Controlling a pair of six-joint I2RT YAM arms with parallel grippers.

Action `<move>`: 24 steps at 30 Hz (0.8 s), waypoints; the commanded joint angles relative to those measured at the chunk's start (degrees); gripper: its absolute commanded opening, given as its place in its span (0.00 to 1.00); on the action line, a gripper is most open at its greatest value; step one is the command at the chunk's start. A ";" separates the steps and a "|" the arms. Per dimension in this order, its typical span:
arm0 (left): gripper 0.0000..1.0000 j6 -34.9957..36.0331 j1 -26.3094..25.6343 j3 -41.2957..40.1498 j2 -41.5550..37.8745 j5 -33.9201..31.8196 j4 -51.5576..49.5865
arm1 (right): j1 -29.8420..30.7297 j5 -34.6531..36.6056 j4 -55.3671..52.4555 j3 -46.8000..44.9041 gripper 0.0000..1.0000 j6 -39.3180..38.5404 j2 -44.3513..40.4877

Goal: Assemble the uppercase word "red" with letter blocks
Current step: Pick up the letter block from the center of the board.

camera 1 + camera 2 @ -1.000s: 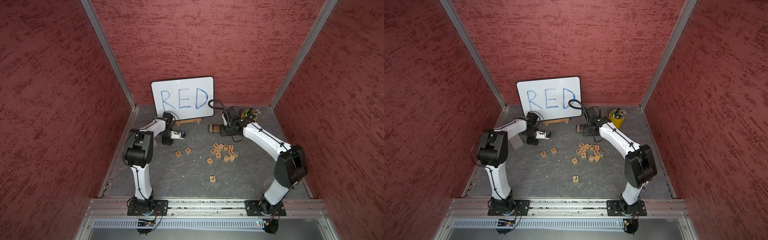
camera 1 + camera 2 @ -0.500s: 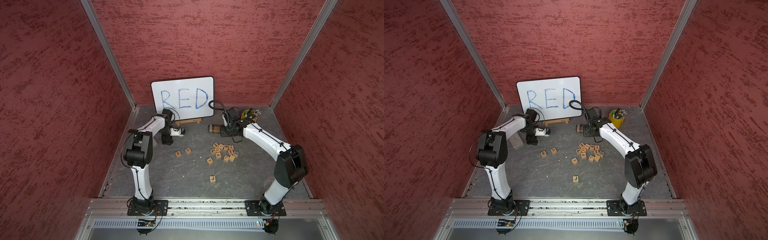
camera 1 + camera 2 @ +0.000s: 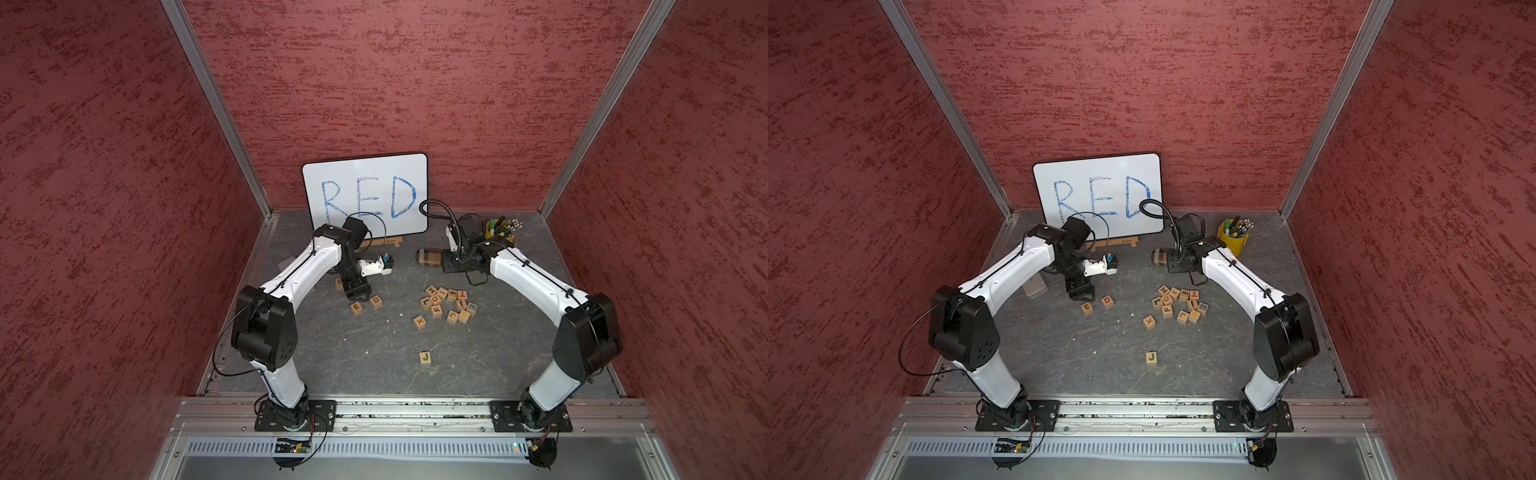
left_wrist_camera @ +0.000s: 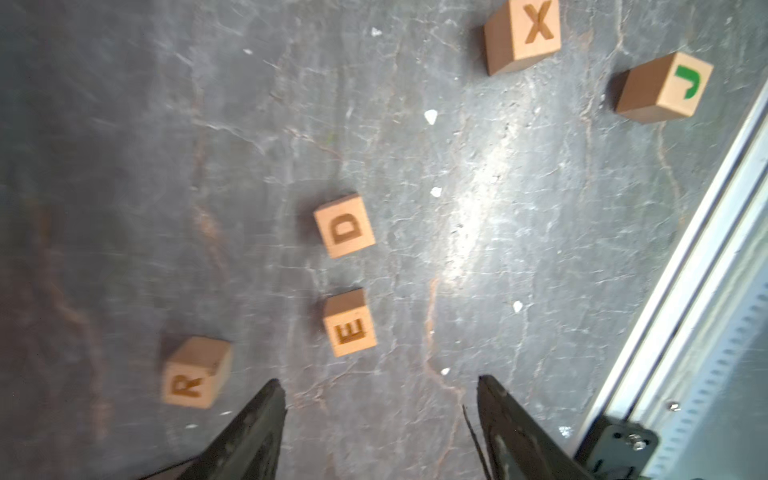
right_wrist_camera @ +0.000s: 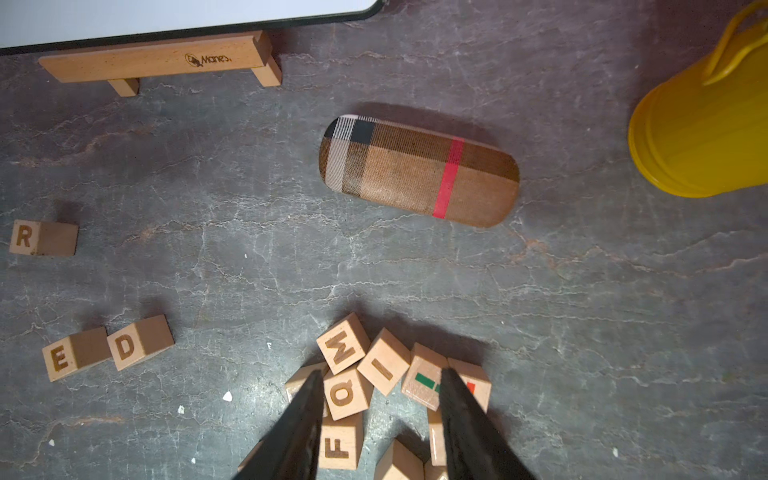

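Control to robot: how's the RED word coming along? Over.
Left gripper open, empty; right gripper open above spare pile. E and D near each other, R off the line. Nothing blocking R.

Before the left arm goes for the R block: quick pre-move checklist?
1. Left gripper empty, jaws apart: ok.
2. R block, E block and D block letter-up: ok.
3. R block between the left jaws: not ok, it sits off to one side of them.
4. Word lined up: not ok, R lies apart from E and D and off their line.
5. Right gripper clear of those three: ok, it is by the spare blocks.
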 commanded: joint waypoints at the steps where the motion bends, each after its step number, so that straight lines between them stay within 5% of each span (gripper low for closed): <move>1: 0.71 -6.49 -1.36 -4.96 -0.92 2.11 2.64 | -0.48 -1.28 1.44 -1.16 0.48 -0.61 -1.94; 11: 0.69 -12.10 -3.16 -12.30 -3.93 -3.62 16.04 | -0.47 -1.86 3.12 -4.92 0.48 0.56 -3.73; 24: 0.70 -9.96 -2.69 -15.48 -0.68 -9.65 20.35 | -0.52 -1.36 2.58 -4.57 0.48 -0.24 -2.96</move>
